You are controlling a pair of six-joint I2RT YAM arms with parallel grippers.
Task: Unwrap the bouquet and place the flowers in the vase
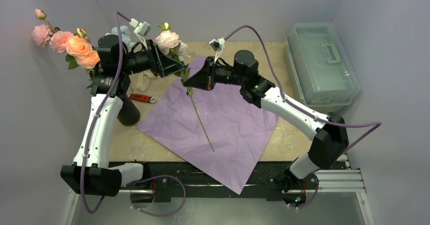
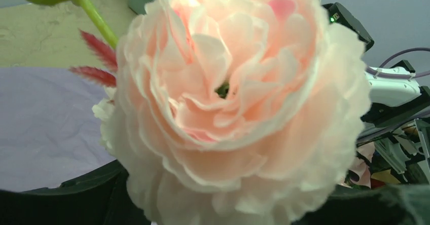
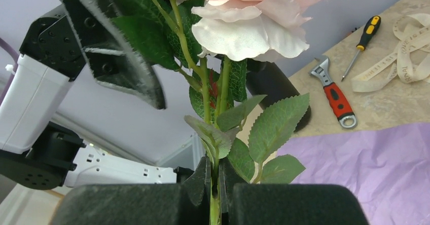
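A pale pink flower [image 1: 167, 39] hangs over the unfolded lilac paper [image 1: 223, 128], its long stem [image 1: 203, 123] slanting down toward the near edge. My right gripper [image 1: 187, 81] is shut on that stem among the leaves [image 3: 276, 126], as the right wrist view shows [image 3: 215, 184]. My left gripper [image 1: 176, 67] is just under the bloom, jaws apart. The bloom [image 2: 238, 98] fills the left wrist view between its dark fingers [image 2: 61, 199]. The dark vase [image 1: 128, 112] stands by the left arm. Pink and peach flowers [image 1: 71, 45] rise at the far left, their stems hidden behind that arm.
A red-handled wrench [image 1: 142, 98] lies left of the paper; a screwdriver [image 3: 362, 40] and the cream ribbon [image 3: 400, 58] lie beyond it. A clear lidded box [image 1: 322, 63] sits at the far right. Both arms meet over the paper's far corner.
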